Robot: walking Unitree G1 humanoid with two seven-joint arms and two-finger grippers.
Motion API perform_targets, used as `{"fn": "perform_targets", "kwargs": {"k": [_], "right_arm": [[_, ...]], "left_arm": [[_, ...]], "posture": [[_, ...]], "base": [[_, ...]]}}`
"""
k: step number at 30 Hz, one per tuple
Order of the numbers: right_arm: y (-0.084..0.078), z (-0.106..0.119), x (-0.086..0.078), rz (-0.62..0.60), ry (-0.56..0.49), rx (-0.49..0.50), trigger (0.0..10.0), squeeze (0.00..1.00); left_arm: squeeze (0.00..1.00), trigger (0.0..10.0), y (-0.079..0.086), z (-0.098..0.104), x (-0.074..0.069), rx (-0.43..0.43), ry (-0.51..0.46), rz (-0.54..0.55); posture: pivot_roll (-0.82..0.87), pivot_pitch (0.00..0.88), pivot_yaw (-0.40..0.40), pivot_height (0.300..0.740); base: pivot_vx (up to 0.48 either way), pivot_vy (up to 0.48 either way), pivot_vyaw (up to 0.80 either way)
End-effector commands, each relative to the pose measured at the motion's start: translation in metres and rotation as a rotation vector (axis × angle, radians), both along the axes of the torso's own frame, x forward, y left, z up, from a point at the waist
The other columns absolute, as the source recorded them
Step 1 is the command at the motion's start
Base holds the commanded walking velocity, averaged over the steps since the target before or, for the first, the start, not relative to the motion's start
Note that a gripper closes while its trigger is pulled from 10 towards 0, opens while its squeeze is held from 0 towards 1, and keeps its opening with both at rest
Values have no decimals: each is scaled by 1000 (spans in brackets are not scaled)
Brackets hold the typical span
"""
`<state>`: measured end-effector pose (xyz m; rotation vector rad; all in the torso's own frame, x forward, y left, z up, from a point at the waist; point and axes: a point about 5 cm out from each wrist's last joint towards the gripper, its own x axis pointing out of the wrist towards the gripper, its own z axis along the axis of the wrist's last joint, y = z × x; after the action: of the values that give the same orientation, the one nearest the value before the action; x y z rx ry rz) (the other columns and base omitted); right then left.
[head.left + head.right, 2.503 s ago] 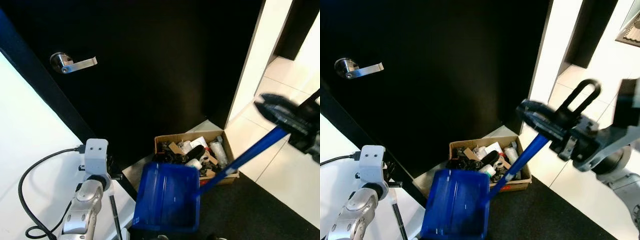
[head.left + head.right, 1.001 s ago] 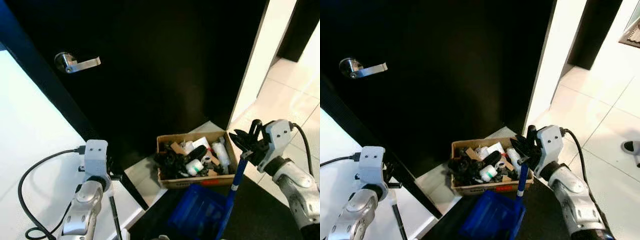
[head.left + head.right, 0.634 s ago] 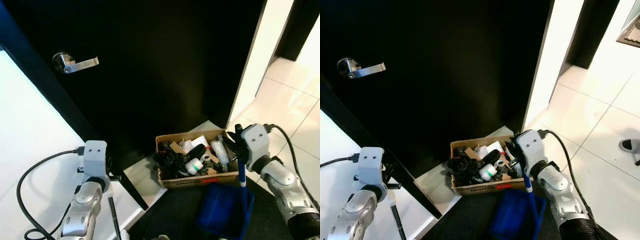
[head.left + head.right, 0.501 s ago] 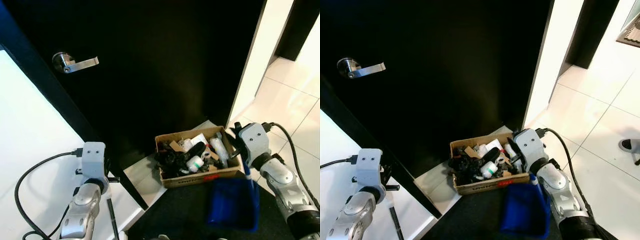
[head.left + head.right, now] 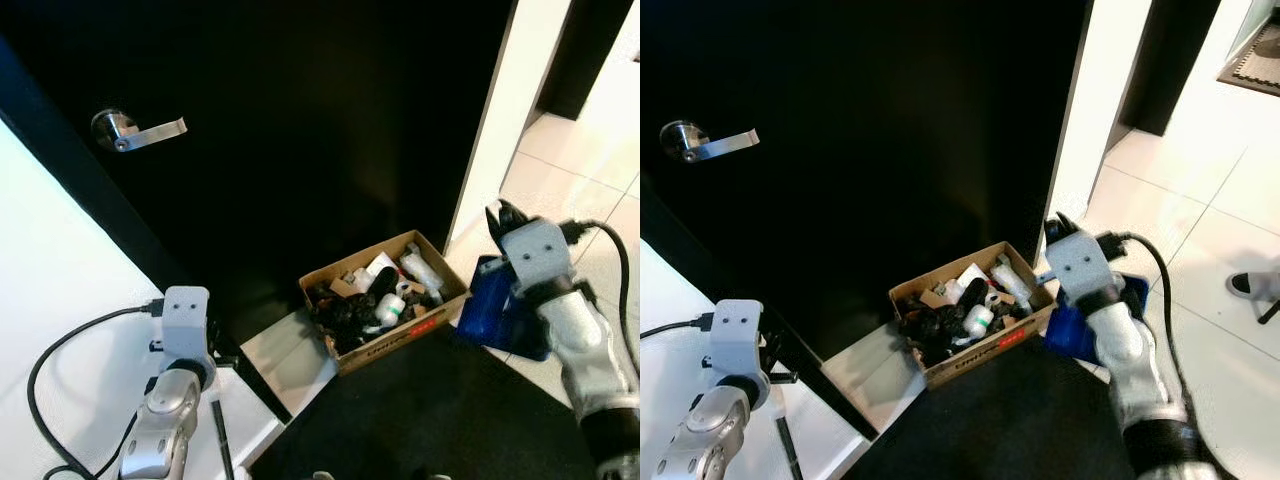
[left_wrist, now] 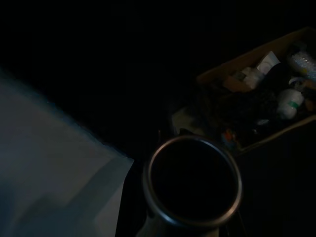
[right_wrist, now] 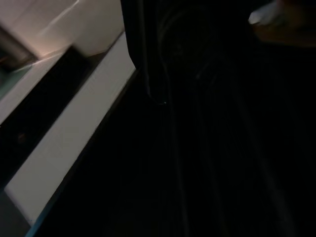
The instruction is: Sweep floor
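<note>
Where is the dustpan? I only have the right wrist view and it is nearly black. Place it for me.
Observer: The blue dustpan is low beside the right arm, just off the right end of the cardboard box. I cannot tell if they touch.
Operator: Tell me what is in that box.
Observer: It is full of mixed rubbish: dark scraps, white bottles and bits of card.
Operator: Report the left arm.
Observer: The left arm hangs idle low on the left, in front of the black door.
</note>
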<state>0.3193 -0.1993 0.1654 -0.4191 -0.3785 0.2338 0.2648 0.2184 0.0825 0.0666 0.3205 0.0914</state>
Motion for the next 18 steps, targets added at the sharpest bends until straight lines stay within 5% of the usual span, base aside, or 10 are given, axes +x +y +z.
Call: {"fn": "perform_targets", "kwargs": {"k": [1,10,14,18], "right_arm": [[31,1,-10,145,4,163,10000,0],[46,-9,-31,185,63,320,10000,0],[44,-24,-34,153,101,322,10000,0],[43,-54,-41,126,244,344,10000,0]], "left_arm": [[0,10000,3,1,-2,18,1,8],[0,10000,2,-1,-1,15,3,7],[0,10000,-1,-2,0,12,3,3],[0,10000,-2,-1,1,10,0,2]], "posture": [[46,181,118,740],[27,180,116,740],[27,179,116,740],[29,178,114,740]], "base": [[0,0,0],[0,0,0],[0,0,0],[0,0,0]]}}
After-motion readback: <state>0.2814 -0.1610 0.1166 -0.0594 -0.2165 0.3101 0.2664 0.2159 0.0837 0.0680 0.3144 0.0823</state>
